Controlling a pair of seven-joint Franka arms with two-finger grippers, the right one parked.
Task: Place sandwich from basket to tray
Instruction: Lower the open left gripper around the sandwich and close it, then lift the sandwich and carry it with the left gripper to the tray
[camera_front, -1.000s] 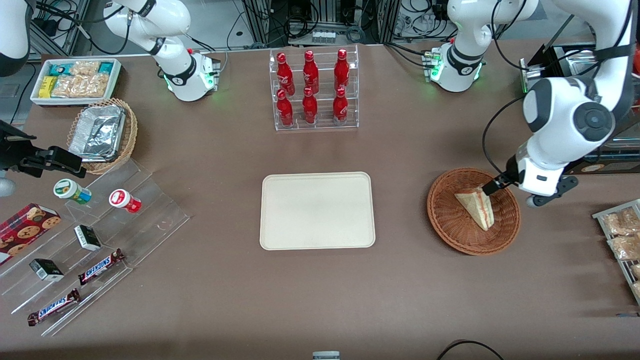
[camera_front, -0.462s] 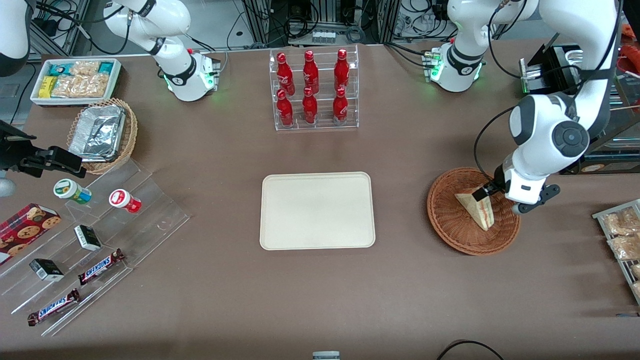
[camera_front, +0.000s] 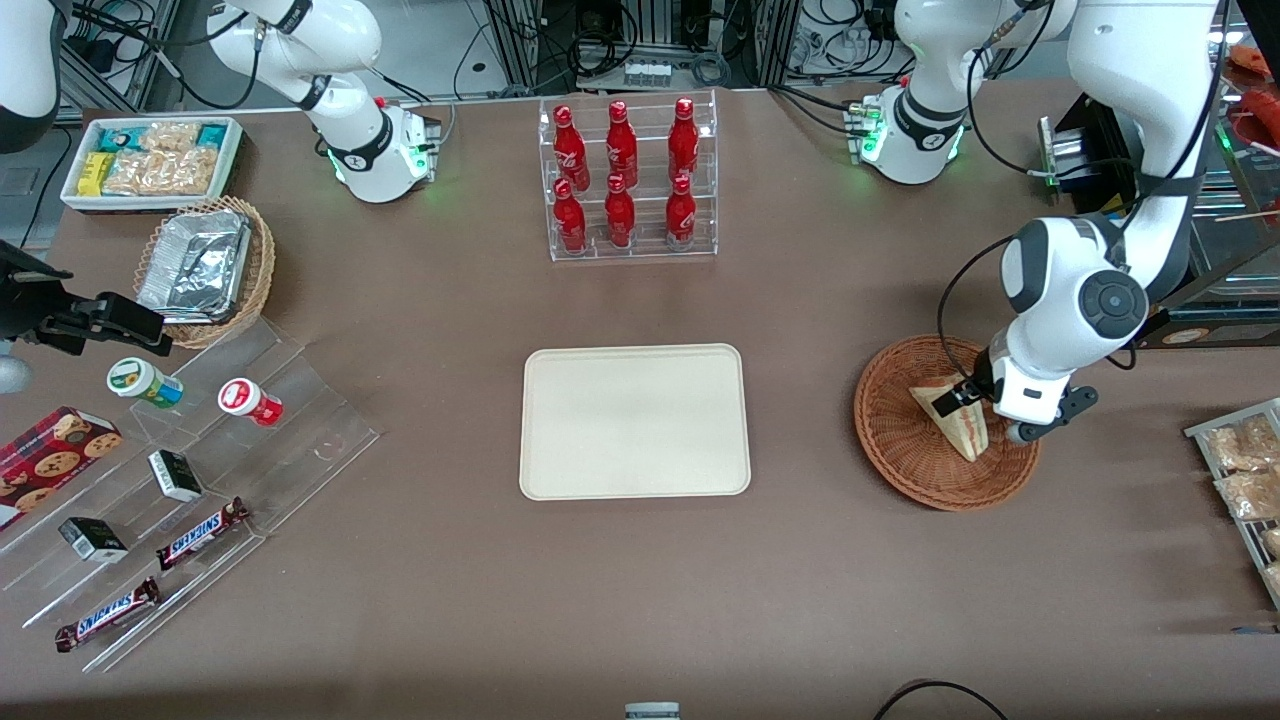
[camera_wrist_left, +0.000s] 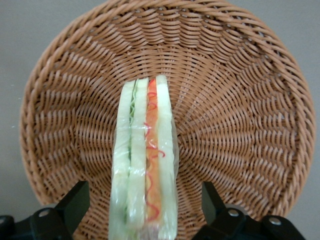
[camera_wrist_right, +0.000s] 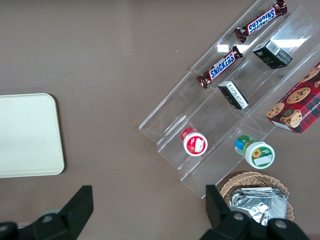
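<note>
The gripper (camera_wrist_left: 142, 210) has been lowered over the last second and now straddles the sandwich (camera_wrist_left: 145, 165), its 2 fingers (camera_wrist_left: 75, 202) spread wide and clear of the bread on either side. The sandwich still lies in the basket (camera_front: 905, 440), standing on edge. A grasp appears imminent; closing is judged the next step. The tray (camera_front: 634, 420) lies well apart toward the parked arm.

We count six red bottles (camera_front: 620, 170), two Snickers bars (camera_front: 200, 533), two small dark boxes (camera_front: 175, 475), two lidded cups (camera_front: 145, 382), two wicker baskets (camera_front: 905, 450), one tray (camera_front: 634, 421), one sandwich (camera_front: 955, 420), two grippers (camera_front: 968, 392).
</note>
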